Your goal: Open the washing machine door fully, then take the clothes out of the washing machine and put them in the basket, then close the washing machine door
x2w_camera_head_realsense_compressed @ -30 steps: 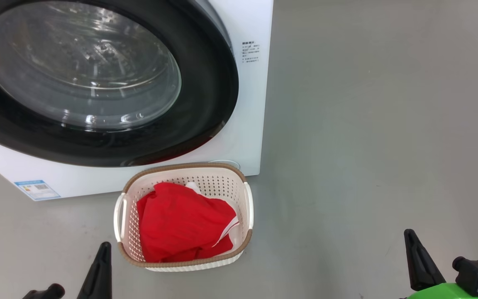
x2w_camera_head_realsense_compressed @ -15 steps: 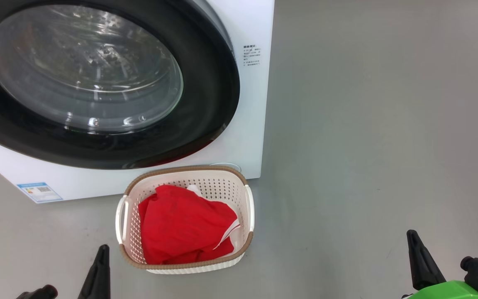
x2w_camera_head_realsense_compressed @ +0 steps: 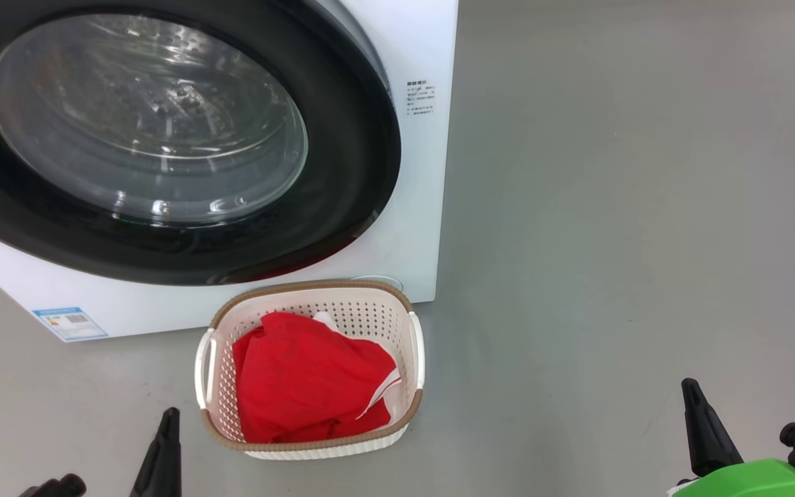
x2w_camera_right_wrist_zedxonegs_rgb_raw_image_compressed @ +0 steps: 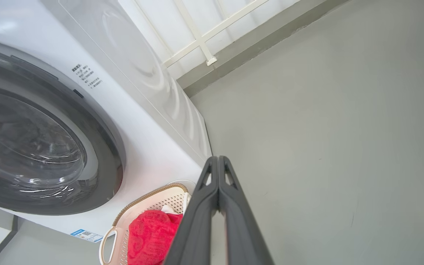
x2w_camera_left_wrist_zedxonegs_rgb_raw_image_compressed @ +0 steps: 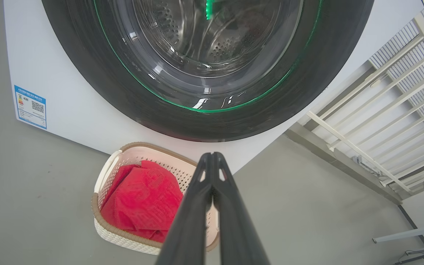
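Left pincer (x2w_camera_left_wrist_zedxonegs_rgb_raw_image_compressed: 211, 155), right pincer (x2w_camera_right_wrist_zedxonegs_rgb_raw_image_compressed: 218, 158) closed (wide apart).

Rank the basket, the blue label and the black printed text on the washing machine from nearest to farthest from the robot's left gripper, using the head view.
1. basket: on the floor, just right of the left gripper.
2. blue label: up and left, at the lower corner of the washing machine.
3. printed text: high on its right edge.

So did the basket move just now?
No. The basket keeps its spot against the washer; everything in the head view slid down together, so the camera moved.
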Controlling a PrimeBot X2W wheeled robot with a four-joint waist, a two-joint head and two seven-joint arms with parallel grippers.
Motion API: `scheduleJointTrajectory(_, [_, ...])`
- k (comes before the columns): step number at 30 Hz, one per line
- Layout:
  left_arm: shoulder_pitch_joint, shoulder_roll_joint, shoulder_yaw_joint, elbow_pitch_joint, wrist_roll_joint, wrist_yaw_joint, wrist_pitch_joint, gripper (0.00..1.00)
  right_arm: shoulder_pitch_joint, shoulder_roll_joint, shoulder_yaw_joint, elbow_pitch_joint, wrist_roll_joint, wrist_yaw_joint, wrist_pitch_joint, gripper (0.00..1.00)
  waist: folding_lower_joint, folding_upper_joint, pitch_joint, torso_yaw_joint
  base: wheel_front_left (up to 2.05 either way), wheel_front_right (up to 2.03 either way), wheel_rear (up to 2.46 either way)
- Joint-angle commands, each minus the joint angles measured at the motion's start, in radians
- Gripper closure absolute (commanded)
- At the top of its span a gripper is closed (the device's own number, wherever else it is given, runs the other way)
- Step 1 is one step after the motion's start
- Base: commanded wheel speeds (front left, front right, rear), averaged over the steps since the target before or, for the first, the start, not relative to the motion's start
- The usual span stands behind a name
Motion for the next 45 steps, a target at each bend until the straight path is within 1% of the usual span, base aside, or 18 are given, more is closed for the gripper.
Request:
scheduleJointTrajectory(1, [-0.032,0.009,0.015,-0.02,-0.029,-0.002,0.005,1.0,-0.038,-0.016,0.009,-0.028,0.031,0.0,0.007,1.0,-0.0002,0.0,-0.002,0.001,0.0,0.0,0.0])
scheduleJointTrajectory(45, [-0.078,0.002,0.043,-0.005,-0.449,-0.004,0.126,1.0,-0.096,-0.033,0.014,-0.046,0.48,-0.001,0.128,1.0,-0.0002,0.0,-0.042,0.011,0.0,0.0,0.0])
